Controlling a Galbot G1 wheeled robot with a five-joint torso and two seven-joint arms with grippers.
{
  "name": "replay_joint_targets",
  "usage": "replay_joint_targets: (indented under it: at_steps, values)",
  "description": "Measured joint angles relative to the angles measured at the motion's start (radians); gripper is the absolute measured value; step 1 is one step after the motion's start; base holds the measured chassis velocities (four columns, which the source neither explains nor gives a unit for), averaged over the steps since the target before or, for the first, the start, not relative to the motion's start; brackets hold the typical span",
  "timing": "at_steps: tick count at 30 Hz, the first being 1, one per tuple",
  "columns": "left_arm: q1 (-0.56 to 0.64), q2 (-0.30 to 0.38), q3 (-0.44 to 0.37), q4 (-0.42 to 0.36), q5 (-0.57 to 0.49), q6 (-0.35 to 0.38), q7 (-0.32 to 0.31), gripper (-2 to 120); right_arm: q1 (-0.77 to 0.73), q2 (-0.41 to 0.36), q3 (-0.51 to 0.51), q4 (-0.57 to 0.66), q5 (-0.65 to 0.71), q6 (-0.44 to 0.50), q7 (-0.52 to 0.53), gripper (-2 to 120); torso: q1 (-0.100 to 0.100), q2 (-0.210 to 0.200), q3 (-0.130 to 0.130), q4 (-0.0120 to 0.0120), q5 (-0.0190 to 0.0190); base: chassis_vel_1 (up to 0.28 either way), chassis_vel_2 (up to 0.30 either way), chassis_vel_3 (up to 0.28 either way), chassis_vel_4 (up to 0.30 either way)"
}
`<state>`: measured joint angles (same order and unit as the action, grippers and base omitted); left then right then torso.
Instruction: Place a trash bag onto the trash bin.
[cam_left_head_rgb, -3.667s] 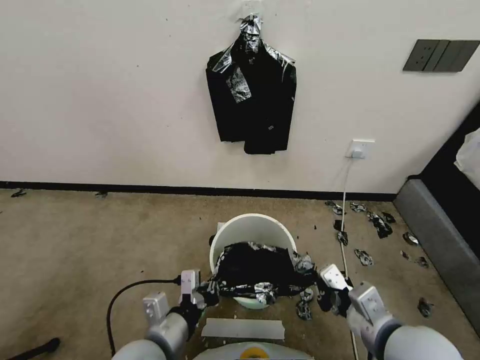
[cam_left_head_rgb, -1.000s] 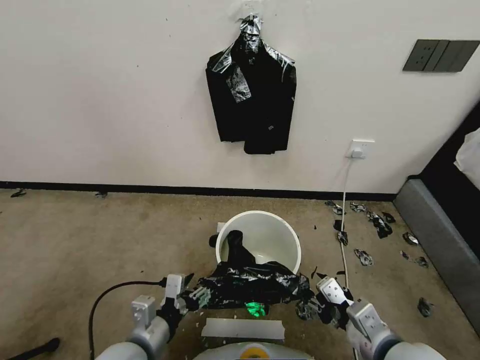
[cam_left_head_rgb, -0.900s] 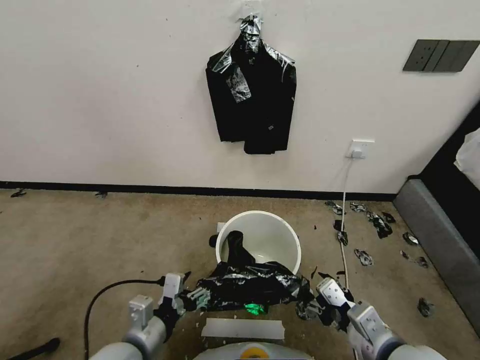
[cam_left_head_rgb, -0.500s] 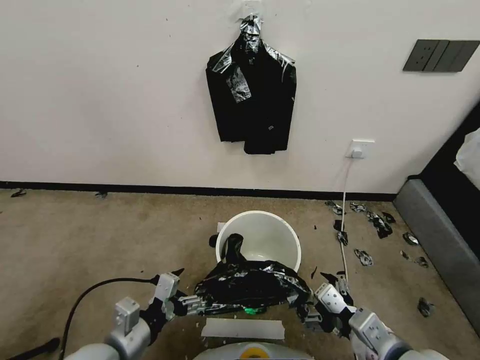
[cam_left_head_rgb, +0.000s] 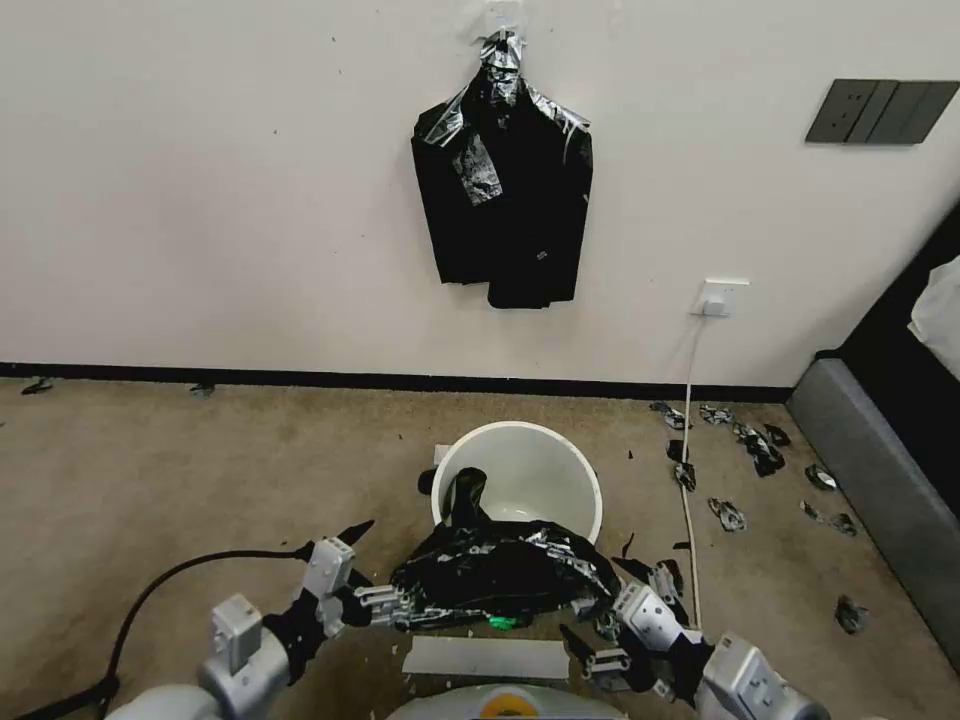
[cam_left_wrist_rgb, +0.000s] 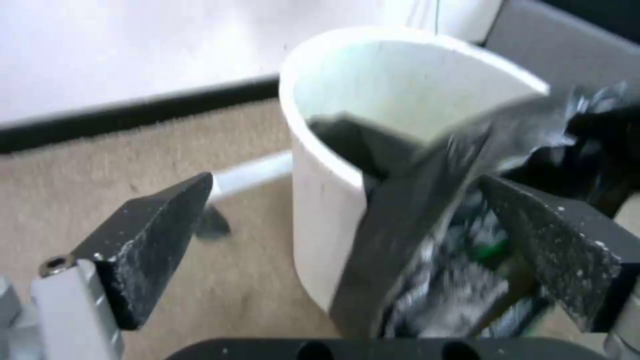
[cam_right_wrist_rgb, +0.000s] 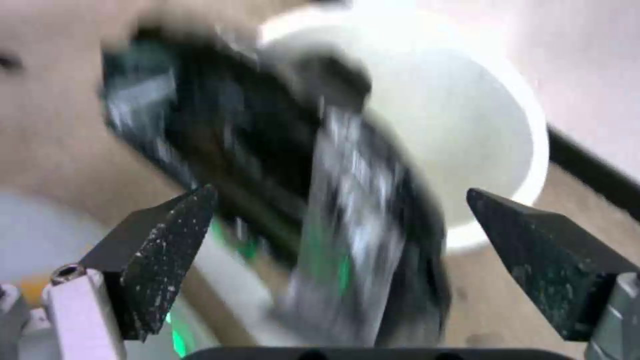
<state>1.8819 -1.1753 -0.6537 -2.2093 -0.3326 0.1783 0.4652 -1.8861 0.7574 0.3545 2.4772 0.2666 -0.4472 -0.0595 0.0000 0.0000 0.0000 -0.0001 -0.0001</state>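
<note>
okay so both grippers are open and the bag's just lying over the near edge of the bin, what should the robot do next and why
Probably bring the left gripper in to re-grip the near edge of the trash bag. Both it and the right gripper are open beside the bag. The bag lies bunched over the near rim of the trash bin, with one strip hanging inside and most of the mouth uncovered.

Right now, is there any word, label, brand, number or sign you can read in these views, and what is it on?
None can be read.
The trash bag, trash bin, wall switch panel and socket carry no visible print.
</note>
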Motion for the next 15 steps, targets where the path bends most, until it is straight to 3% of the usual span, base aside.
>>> replay_joint_targets:
  at_steps: [3,11,13,14,15]
  values:
    - [-0.015,-0.035,-0.051,-0.053,-0.064,-0.049,-0.022,100,0.123,0.002,0.009,-0.006,0.12,0.028,-0.006,100,0.0,0.0,0.0,0.0,0.0001,0.0,0.0,0.0,0.0]
    - [-0.022,-0.074,-0.104,-0.107,-0.155,-0.076,-0.088,100,0.348,-0.028,-0.038,-0.054,0.238,0.01,0.019,100,0.0,0.0,0.0,0.0,0.0002,0.0,0.0,0.0,0.0]
    - [-0.056,-0.075,-0.087,-0.105,-0.038,-0.067,-0.217,100,0.471,-0.056,-0.06,-0.093,0.232,-0.025,0.018,100,0.0,0.0,0.0,0.0012,0.0005,0.0,0.0,0.0,0.0]
    - [-0.076,-0.063,-0.063,-0.095,0.012,-0.051,-0.271,100,0.498,-0.073,-0.062,-0.105,0.225,-0.05,0.017,100,0.0,0.0,0.0,-0.0005,0.0,0.0,0.0,0.0,0.0]
    - [-0.076,-0.063,-0.063,-0.095,0.012,-0.051,-0.271,100,0.498,-0.073,-0.062,-0.105,0.225,-0.05,0.017,100,0.0,0.0,0.0,-0.0005,0.0,0.0,0.0,0.0,0.0]
